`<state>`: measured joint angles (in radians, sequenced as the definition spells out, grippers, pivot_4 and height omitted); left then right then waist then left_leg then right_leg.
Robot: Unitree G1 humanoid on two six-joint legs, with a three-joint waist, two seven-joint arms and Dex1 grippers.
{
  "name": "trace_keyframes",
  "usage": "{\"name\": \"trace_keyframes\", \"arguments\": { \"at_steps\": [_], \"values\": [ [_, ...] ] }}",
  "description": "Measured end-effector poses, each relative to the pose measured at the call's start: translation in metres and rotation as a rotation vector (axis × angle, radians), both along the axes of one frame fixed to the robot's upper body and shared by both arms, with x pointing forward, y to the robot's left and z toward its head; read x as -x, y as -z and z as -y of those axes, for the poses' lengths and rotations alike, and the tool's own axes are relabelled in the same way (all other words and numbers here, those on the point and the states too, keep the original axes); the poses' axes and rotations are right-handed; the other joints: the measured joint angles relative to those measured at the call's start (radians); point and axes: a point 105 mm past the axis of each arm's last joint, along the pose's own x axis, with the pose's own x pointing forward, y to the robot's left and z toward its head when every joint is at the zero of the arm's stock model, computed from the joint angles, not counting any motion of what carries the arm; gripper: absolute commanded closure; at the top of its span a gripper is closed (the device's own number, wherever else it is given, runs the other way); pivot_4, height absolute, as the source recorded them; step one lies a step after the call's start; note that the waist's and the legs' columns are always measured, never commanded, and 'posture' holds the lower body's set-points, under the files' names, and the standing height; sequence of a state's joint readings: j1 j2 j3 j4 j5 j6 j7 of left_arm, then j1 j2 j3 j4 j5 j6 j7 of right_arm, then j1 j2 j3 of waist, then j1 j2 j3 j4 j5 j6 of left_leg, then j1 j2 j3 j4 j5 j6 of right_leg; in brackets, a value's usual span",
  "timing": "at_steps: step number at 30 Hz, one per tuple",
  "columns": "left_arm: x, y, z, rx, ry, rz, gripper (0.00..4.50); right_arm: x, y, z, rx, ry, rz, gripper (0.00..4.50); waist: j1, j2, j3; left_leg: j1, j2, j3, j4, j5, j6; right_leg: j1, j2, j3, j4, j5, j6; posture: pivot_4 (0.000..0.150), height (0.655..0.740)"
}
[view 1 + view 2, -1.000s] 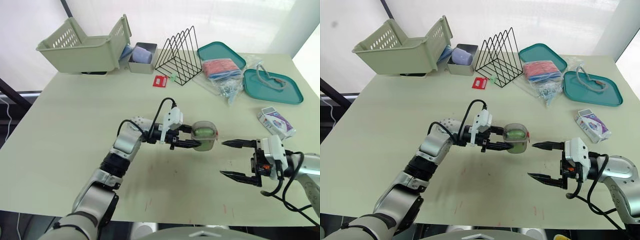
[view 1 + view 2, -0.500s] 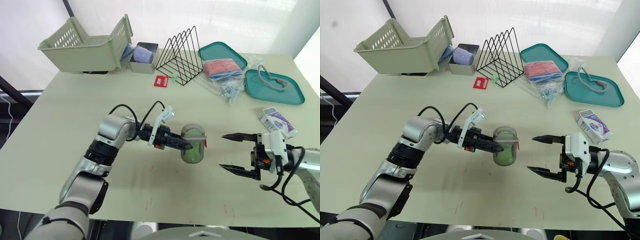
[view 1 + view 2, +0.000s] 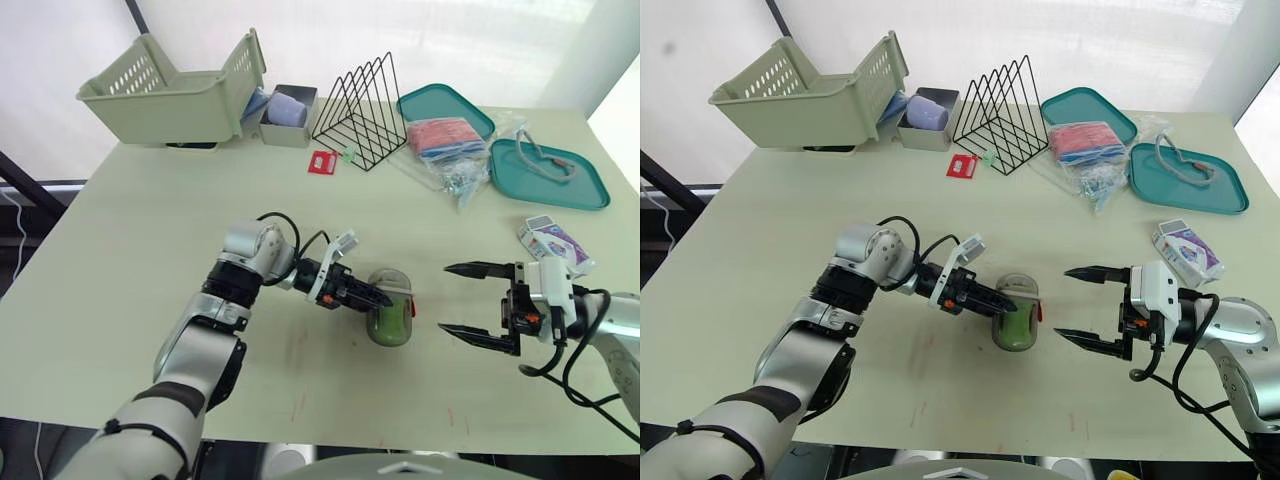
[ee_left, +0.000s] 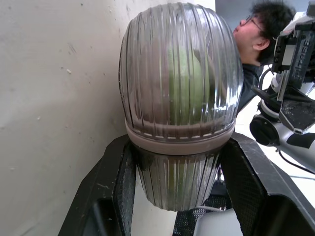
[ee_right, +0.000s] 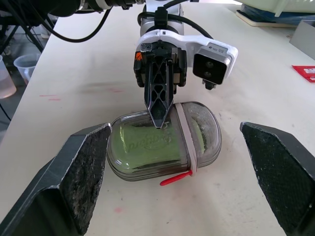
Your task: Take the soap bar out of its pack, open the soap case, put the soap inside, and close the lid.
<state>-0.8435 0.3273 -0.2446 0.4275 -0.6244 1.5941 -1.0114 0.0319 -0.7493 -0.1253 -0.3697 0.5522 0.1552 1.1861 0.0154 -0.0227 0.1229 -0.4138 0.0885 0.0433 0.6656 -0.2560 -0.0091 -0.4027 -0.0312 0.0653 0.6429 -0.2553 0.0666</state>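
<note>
clear soap case [image 3: 391, 320], green soap [image 5: 129, 150] inside | left hand [image 3: 378, 298] pinching it | right hand [image 3: 445, 298] spread | soap lettering [image 5: 147, 141] unreadable

Stuff at the far end of the table [image 3: 140, 230]

A pale green basket [image 3: 170, 100] sits at the far left. Just beside it is a small grey box [image 3: 285, 110], then a black wire rack [image 3: 362, 100] with a little red card [image 3: 321, 162] near it. A clear bag [image 3: 445, 142] lies between two teal trays [image 3: 430, 100] [image 3: 590, 190].
</note>
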Motion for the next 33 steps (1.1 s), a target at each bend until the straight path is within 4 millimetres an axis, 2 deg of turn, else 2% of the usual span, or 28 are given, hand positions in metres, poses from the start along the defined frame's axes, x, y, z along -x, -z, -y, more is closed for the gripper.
{"name": "trace_keyframes", "arguments": {
  "at_steps": [2, 3, 5, 6, 7, 13, 17, 23, 26, 29, 33],
  "values": [
    [0.000, 0.000, 0.000, 0.000, 0.001, 0.004, 2.48, -0.001, -0.001, -0.001, 0.001, 0.000, 0.006, 0.11, 0.000, 0.000, 0.000, 0.000, 0.000, 0.000, 0.000, 0.000, 0.000, 0.000, 0.000, 0.000, 0.000, 0.000, 0.000, 0.150, 0.7400],
    [0.000, 0.000, 0.001, 0.001, 0.002, 0.009, 1.48, -0.003, -0.002, -0.001, 0.001, 0.002, 0.010, 0.00, 0.000, 0.000, 0.000, 0.000, 0.000, 0.000, 0.000, 0.000, 0.000, 0.000, 0.000, 0.000, 0.000, 0.000, 0.000, 0.150, 0.7400],
    [-0.001, 0.003, 0.001, -0.013, 0.009, 0.032, 0.84, -0.005, -0.003, -0.001, 0.000, 0.008, 0.010, 0.00, 0.000, 0.000, 0.000, 0.000, 0.000, -0.001, 0.000, 0.000, 0.000, 0.000, 0.000, 0.000, 0.000, 0.000, 0.000, 0.150, 0.7400],
    [0.000, 0.001, 0.003, -0.001, 0.019, 0.041, 0.31, -0.006, -0.002, -0.001, 0.000, 0.013, 0.002, 0.00, 0.000, 0.000, 0.000, 0.000, 0.000, -0.001, 0.000, 0.000, 0.000, 0.001, 0.000, 0.000, 0.000, 0.000, 0.000, 0.150, 0.7400],
    [0.000, -0.001, 0.005, 0.012, 0.030, 0.053, 0.05, -0.007, -0.001, 0.000, 0.000, 0.018, -0.004, 0.00, 0.002, 0.000, 0.000, 0.001, -0.001, -0.002, 0.000, 0.000, 0.000, 0.003, 0.000, 0.000, -0.001, 0.000, 0.000, 0.150, 0.7400],
    [-0.004, -0.002, 0.001, 0.018, 0.049, 0.144, 0.05, -0.006, 0.002, -0.003, 0.003, 0.007, -0.017, 0.00, -0.002, 0.001, -0.001, 0.006, -0.002, -0.006, 0.001, 0.000, 0.000, 0.009, 0.001, 0.000, 0.001, -0.001, 0.000, 0.150, 0.7400],
    [-0.014, -0.004, -0.010, 0.017, 0.067, 0.307, 0.05, -0.007, 0.002, -0.003, 0.012, 0.009, -0.012, 0.00, -0.005, 0.001, -0.001, 0.007, -0.002, -0.009, 0.001, 0.000, 0.000, 0.009, 0.004, 0.002, 0.002, -0.001, -0.001, 0.150, 0.7400],
    [-0.035, -0.008, -0.043, -0.004, 0.117, 0.746, 0.05, -0.015, 0.004, 0.004, 0.010, 0.070, -0.030, 0.00, -0.002, 0.002, 0.000, 0.007, -0.002, -0.008, 0.000, 0.000, 0.000, 0.008, 0.004, 0.003, 0.001, -0.001, -0.002, 0.150, 0.7400],
    [-0.044, -0.016, -0.048, 0.036, 0.088, 0.928, 0.05, -0.022, 0.003, 0.008, -0.012, 0.125, -0.030, 0.00, 0.006, 0.001, 0.000, 0.004, -0.002, -0.009, 0.001, 0.000, 0.000, 0.007, 0.004, 0.003, 0.000, -0.002, -0.003, 0.150, 0.7400],
    [-0.042, -0.016, -0.051, 0.075, 0.068, 1.044, 0.05, -0.028, 0.003, 0.010, -0.053, 0.185, -0.023, 0.00, 0.006, 0.001, 0.000, 0.002, -0.003, -0.010, 0.002, 0.000, 0.000, 0.006, 0.004, 0.003, -0.001, -0.001, -0.001, 0.150, 0.7400],
    [-0.039, -0.015, -0.053, 0.097, 0.008, 1.133, 0.05, -0.031, 0.014, 0.015, -0.083, 0.266, -0.032, 0.00, 0.004, 0.001, 0.000, 0.002, -0.003, -0.010, 0.002, 0.000, 0.000, 0.006, 0.004, 0.003, 0.000, -0.001, -0.001, 0.150, 0.7400]
  ]
}}
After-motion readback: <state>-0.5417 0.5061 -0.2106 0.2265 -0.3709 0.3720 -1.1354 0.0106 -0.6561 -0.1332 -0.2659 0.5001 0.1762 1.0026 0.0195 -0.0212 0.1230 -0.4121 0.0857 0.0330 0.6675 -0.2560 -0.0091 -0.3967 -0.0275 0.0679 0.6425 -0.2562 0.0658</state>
